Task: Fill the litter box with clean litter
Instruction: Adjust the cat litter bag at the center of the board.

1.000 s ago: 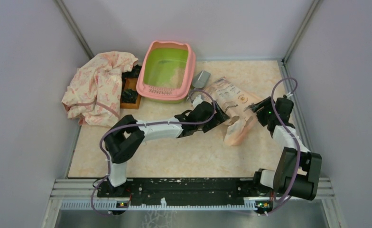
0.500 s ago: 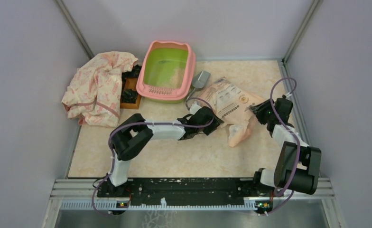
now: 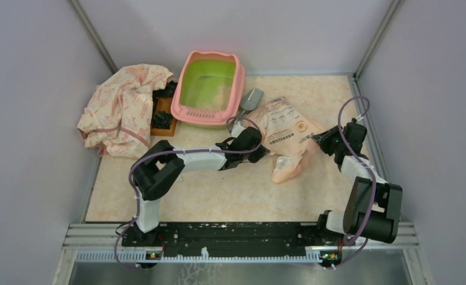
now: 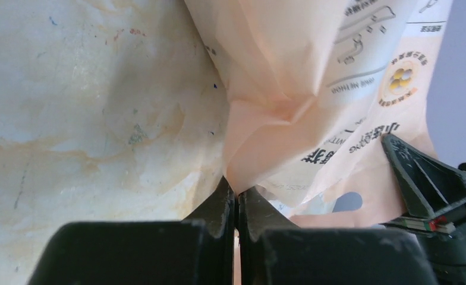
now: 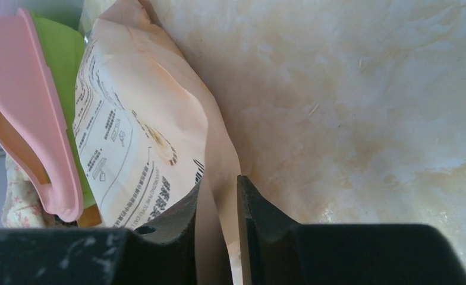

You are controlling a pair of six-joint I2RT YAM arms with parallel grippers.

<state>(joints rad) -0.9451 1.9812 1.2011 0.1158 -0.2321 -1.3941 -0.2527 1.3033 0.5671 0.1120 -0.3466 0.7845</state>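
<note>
The litter box (image 3: 210,89), pink rim and lime-green inside, stands at the back with a pale patch of clean litter (image 3: 222,93) in it. Its pink rim (image 5: 34,119) shows at the left of the right wrist view. The peach-pink litter bag (image 3: 287,132) lies crumpled to its right. My left gripper (image 4: 236,189) is shut on a fold at the bag's (image 4: 290,77) left edge. At the bag's right edge, my right gripper (image 5: 217,185) has the bag's (image 5: 141,130) thin edge between its jaws. They stand narrowly apart, a sliver of gap beside one finger.
A silver scoop (image 3: 252,99) lies between the box and the bag. A flowered cloth (image 3: 126,107) is heaped at the left wall, with a small brown box (image 3: 162,117) of dark pieces beside it. Walls close in on three sides.
My left gripper has shut on the bag's edge and drawn back to the left. The bag shifted left with it. My right gripper's jaws have narrowed around the bag's other edge.
</note>
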